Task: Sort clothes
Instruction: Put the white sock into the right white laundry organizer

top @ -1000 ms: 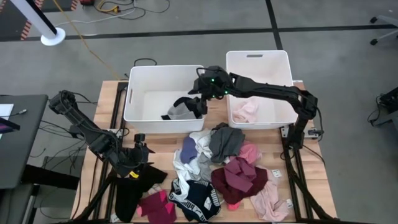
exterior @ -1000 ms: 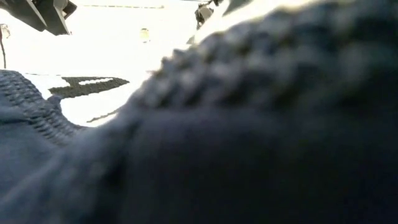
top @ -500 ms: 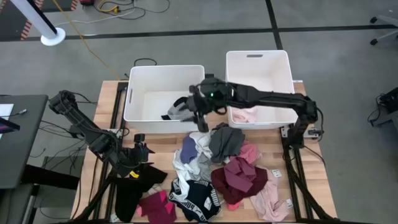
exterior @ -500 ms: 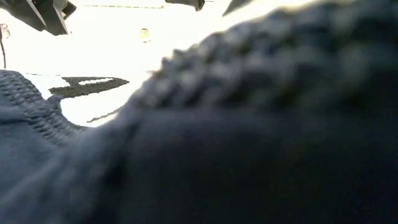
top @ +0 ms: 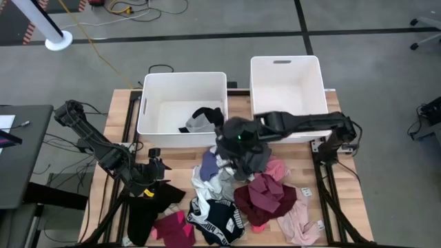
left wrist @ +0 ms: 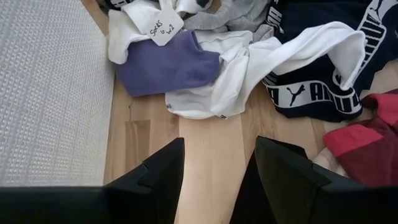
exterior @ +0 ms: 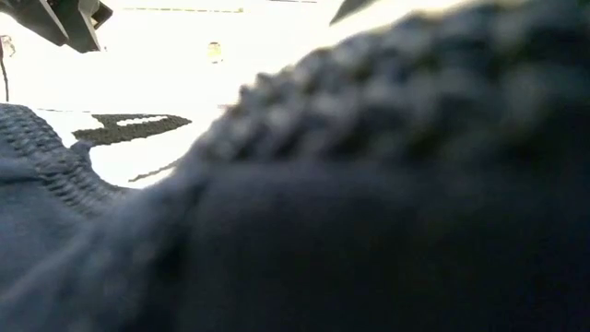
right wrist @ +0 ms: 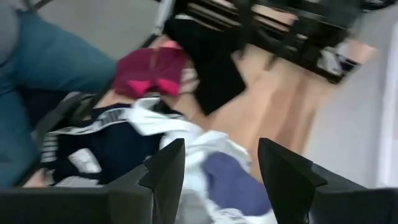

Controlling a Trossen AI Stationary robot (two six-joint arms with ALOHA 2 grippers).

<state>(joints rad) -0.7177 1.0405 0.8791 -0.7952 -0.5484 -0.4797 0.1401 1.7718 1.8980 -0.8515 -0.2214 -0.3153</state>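
Left wrist view alone shows a handwritten tag [left wrist: 165, 27] on the clothes [left wrist: 249, 62].

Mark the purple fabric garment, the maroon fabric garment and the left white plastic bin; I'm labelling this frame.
purple fabric garment [left wrist: 166, 64], left wrist view, its flat middle.
maroon fabric garment [top: 265, 195], high view, its crumpled centre.
left white plastic bin [top: 165, 77], high view, its far rim.

Bins [top: 181, 81] are white on a light wood table [top: 176, 157]; left bin holds a black and grey garment [top: 200, 119]. Pile: purple-blue sock [left wrist: 166, 64], white tee [left wrist: 261, 65], grey top [top: 253, 157], maroon piece [top: 265, 195], pink items [top: 298, 222], navy shorts [top: 219, 220] with white lettering, black garment [top: 146, 212], magenta piece [top: 172, 229]
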